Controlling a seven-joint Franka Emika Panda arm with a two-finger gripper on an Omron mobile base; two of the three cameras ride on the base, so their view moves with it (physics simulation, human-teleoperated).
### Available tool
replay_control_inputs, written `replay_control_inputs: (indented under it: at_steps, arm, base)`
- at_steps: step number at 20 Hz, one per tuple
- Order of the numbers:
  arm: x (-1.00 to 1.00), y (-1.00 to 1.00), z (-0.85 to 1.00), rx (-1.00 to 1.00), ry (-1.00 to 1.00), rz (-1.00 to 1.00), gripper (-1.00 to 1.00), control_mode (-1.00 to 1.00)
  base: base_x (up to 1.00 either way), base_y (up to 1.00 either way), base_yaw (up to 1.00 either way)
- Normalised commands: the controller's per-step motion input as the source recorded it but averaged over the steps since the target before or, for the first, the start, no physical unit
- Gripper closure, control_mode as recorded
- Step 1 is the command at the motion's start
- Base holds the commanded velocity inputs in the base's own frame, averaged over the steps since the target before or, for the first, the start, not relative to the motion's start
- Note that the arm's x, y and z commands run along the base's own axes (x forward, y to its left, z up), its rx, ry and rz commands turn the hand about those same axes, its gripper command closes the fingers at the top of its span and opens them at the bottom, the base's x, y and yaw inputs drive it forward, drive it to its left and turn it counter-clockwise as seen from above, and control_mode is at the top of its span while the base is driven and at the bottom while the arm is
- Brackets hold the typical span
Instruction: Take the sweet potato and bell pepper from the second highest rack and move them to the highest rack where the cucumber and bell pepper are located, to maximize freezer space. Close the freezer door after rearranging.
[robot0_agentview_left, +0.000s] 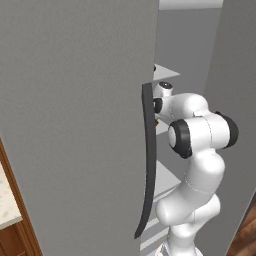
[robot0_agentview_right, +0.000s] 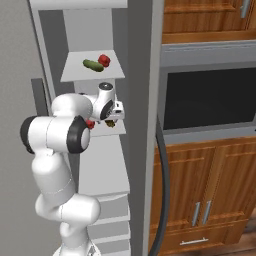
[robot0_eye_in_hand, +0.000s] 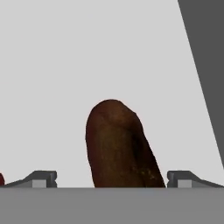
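Observation:
In the hand view a brown, upright sweet potato (robot0_eye_in_hand: 117, 146) stands on the pale rack between my gripper's (robot0_eye_in_hand: 113, 180) spread fingertips (robot0_eye_in_hand: 43, 178), untouched. A red sliver of bell pepper (robot0_eye_in_hand: 1, 179) shows at the left edge. From the right base view my gripper (robot0_agentview_right: 114, 119) hangs open over the second highest rack (robot0_agentview_right: 102, 132), with the sweet potato (robot0_agentview_right: 111, 124) under it and the red bell pepper (robot0_agentview_right: 90, 124) partly behind my arm. The highest rack (robot0_agentview_right: 75, 75) holds a cucumber (robot0_agentview_right: 93, 65) and a red bell pepper (robot0_agentview_right: 104, 60). The freezer door (robot0_agentview_left: 75, 125) stands open.
The open door's long dark handle (robot0_agentview_left: 147, 160) hangs close to my arm's left. The freezer's right wall (robot0_agentview_right: 145, 125) and a curved dark handle (robot0_agentview_right: 162, 190) border the racks. Beyond them are a wall oven (robot0_agentview_right: 210, 97) and wooden cabinets (robot0_agentview_right: 200, 180). Lower shelves (robot0_agentview_right: 105, 170) lie below.

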Motion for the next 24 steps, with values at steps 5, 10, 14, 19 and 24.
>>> replay_control_inputs:
  at_steps: [5, 10, 14, 19, 24]
  arm:
    - [0.09, 0.00, -0.29, 0.00, 0.00, 0.00, -1.00, -1.00]
    - [-0.03, -0.01, -0.36, 0.00, -0.03, 0.00, 1.00, -1.00]
    - [-0.35, -0.06, -0.11, 0.00, -0.18, 0.02, 1.00, -1.00]
    - [-0.47, -0.09, 0.04, 0.11, -0.30, -0.04, 1.00, -1.00]
    - [-0.59, -0.12, 0.54, 0.17, -0.33, -0.15, 1.00, -1.00]
  base:
    - [0.00, 0.00, 0.00]
    - [0.00, 0.00, 0.00]
    - [0.00, 0.00, 0.00]
    - [0.00, 0.00, 0.00]
    - [0.00, 0.00, 0.00]
